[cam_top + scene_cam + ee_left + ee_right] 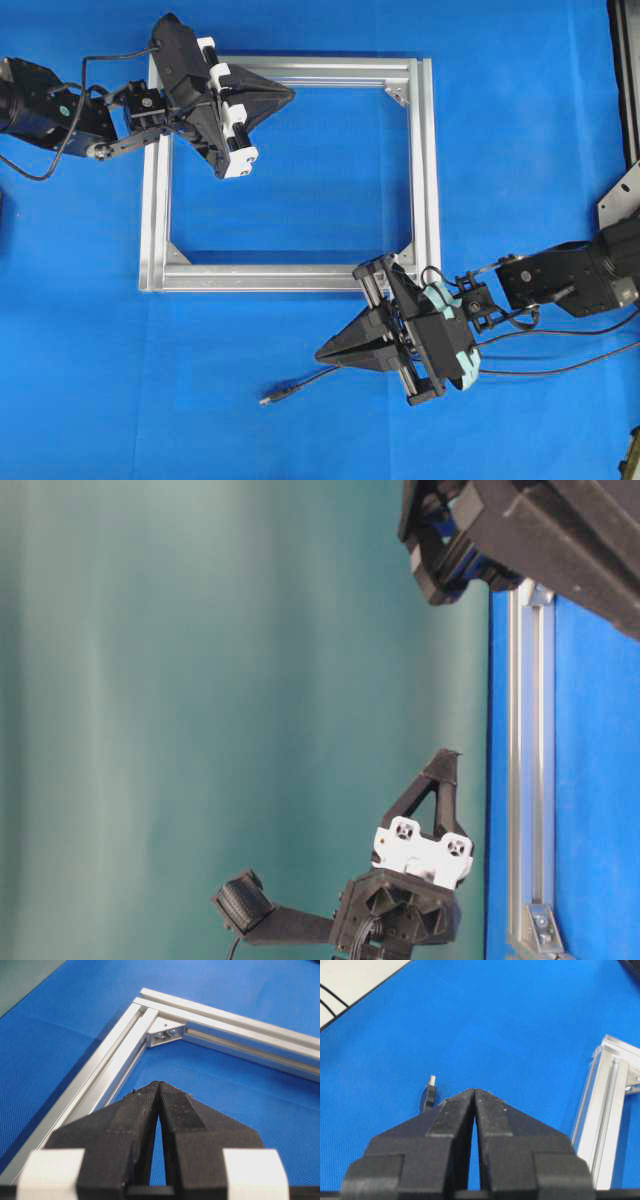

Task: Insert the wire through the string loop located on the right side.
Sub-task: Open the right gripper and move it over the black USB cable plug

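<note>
- Right gripper point(322, 354): two black wedge-shaped fingers pressed together at the tips, nothing between them; it hangs over bare blue cloth just outside the frame's near-right corner.
- Left gripper point(290, 94): black fingers likewise pressed tip to tip, empty; it sits over the frame's far rail, tips pointing along it toward the far-right corner.
- Wire point(300, 384): one long thin black cable lying flat on the cloth just beside and below the right gripper's tips, untouched; its small dark plug with metallic tip point(429, 1091) shows just left of the fingers in the right wrist view.
- Frame point(428, 160): one square silver aluminium profile frame lying flat, interior open; corner brackets visible inside its corners.
- String loop: too small to make out in any view.
- Blue cloth table cover point(520, 130): open on all sides of both grippers; the frame's rails are the only raised edges near them.
- Count: two grippers, one wire, one frame.
</note>
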